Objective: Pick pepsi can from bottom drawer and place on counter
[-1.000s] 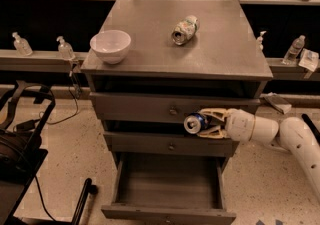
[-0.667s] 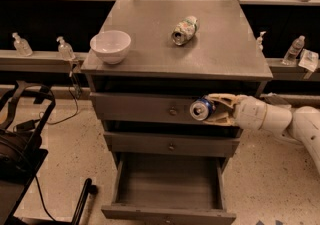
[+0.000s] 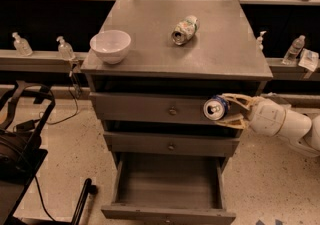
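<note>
One pepsi can [image 3: 215,108] gripped sideways in my pincer [image 3: 221,110], before top drawer [image 3: 145,108] front, below bench [image 3: 230,44] edge; bottom drawer [image 3: 167,214] open; bowl [image 3: 110,45] and green-white can [image 3: 184,29] on bench.

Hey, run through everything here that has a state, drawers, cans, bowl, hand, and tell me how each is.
bottom drawer: pulled open, nothing visible inside.
middle drawer: shut.
top drawer: shut.
pepsi can: held sideways, silver top toward the camera.
hand: shut on the pepsi can, at the top drawer's right end.
green-and-white can: lying on its side on the counter.
bowl: upright on the counter.
</note>
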Available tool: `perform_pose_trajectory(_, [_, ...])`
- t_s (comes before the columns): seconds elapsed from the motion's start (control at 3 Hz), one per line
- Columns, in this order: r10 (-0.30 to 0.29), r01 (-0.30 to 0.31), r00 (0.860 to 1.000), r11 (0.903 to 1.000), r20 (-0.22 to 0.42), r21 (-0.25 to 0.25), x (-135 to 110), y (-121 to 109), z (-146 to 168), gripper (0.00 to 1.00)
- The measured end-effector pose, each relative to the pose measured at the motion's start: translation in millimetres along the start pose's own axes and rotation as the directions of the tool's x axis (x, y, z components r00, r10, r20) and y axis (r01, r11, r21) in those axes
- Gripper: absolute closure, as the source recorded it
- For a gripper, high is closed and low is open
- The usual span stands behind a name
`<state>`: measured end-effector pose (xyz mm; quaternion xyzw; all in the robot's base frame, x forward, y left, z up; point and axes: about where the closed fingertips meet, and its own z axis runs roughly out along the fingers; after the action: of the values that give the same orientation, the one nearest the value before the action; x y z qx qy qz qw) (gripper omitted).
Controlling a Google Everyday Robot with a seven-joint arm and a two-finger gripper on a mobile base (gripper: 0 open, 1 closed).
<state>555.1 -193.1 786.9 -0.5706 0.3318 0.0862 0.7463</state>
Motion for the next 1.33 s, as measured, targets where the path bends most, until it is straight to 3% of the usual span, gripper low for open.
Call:
perform_pose_trajectory(0.33, [0.022, -0.022, 1.000, 0.9997, 0.014, -0.014, -2.0, -9.7, 0.0, 1.00])
perform_pose_trajectory(0.67, [0.002, -0.002, 1.000, 0.9996, 0.021, -0.027, -0.6, -43.0, 11.8, 1.00])
perform_pose_trajectory(1.33, [-0.041, 0.041, 0.997, 0.9992, 0.070, 0.002, -15.1, -90.7, 19.3, 1.00])
